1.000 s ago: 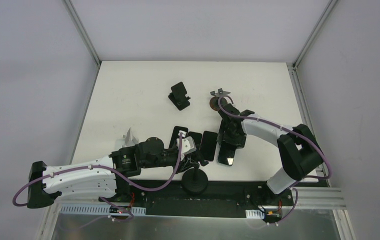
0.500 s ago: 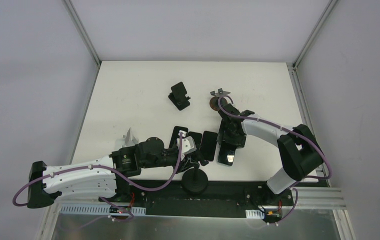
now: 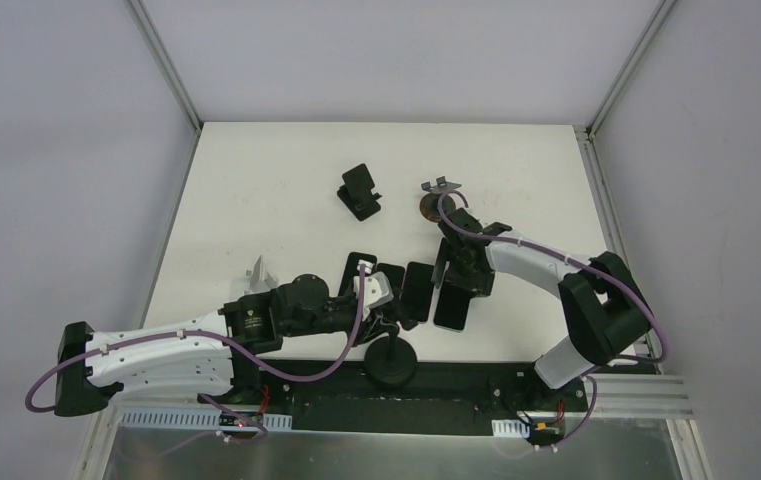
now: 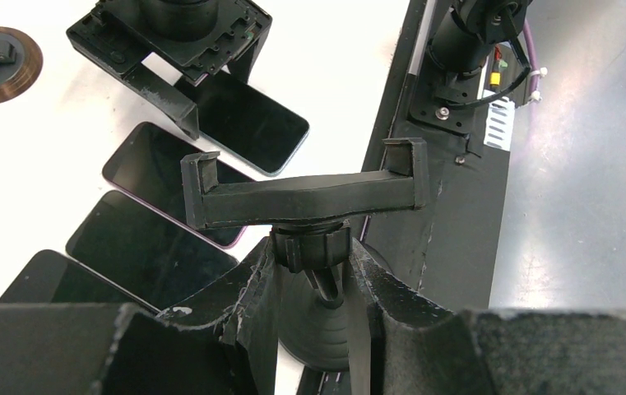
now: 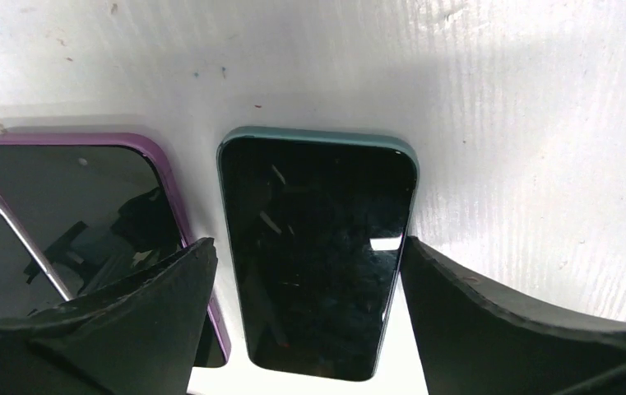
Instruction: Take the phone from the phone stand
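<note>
The phone (image 5: 317, 255), dark screen in a teal case, lies flat on the white table (image 3: 276, 220) between the fingers of my right gripper (image 5: 307, 247). Those jaws stand open, with a strip of table showing on the left side. From above, the phone (image 3: 453, 305) rests just right of a row of other phones. The black phone stand (image 4: 305, 197) has an empty clamp. My left gripper (image 4: 309, 263) is shut on its neck, above the round base (image 3: 390, 362) at the table's near edge.
A purple-cased phone (image 5: 87, 197) lies right beside the teal one, with two more phones (image 3: 389, 280) further left. A small black stand (image 3: 359, 191) and a brown round mount (image 3: 433, 205) sit farther back. A black rail (image 3: 456, 385) borders the near edge.
My right gripper has opened and let go of the phone, which now lies flat on the table. The left arm and the stand have not moved.
</note>
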Robot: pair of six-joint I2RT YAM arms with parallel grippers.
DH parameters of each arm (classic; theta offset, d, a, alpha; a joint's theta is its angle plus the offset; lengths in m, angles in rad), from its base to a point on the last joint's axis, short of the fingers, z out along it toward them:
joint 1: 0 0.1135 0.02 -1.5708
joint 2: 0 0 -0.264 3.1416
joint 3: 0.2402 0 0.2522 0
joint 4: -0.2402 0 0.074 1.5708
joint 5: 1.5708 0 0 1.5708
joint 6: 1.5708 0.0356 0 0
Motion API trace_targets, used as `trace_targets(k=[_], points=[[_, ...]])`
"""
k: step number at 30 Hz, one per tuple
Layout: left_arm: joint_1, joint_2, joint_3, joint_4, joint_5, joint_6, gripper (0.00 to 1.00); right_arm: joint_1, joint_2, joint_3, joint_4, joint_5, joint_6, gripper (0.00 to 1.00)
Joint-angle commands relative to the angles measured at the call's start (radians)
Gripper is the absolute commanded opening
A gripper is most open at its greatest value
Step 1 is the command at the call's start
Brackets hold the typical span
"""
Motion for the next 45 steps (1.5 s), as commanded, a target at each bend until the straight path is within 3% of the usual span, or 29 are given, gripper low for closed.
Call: trace_targets(k=[1, 7, 11, 20, 30, 33, 39, 45], points=[[0.008, -0.012, 0.055, 0.051, -0.04, -0.002, 0.0, 0.006, -0.015, -0.039, 0.036, -0.029, 0.034, 0.88], [0.009, -0.006, 0.088, 0.043, -0.076, 0.008, 0.0, 0.005, -0.089, -0.011, -0.017, -0.014, 0.027, 0.9], [0.062, 0.022, 0.193, -0.05, -0.134, 0.002, 0.0, -0.003, -0.212, 0.024, -0.087, 0.027, 0.012, 0.9], [0.301, 0.064, 0.404, -0.189, -0.214, 0.082, 0.0, -0.023, -0.438, 0.046, -0.175, 0.024, -0.001, 0.9], [0.706, 0.162, 0.482, -0.179, -0.308, 0.12, 0.0, -0.027, -0.525, 0.031, -0.204, -0.032, -0.025, 0.89], [0.774, 0.205, 0.471, -0.136, -0.429, 0.165, 0.0, -0.028, -0.54, 0.026, -0.204, -0.04, -0.03, 0.89], [0.918, 0.284, 0.435, -0.058, -0.421, 0.16, 0.0, -0.028, -0.55, 0.013, -0.209, -0.051, -0.039, 0.89], [0.957, 0.264, 0.376, -0.023, -0.414, 0.136, 0.0, -0.028, -0.563, 0.0, -0.212, -0.049, -0.047, 0.9]])
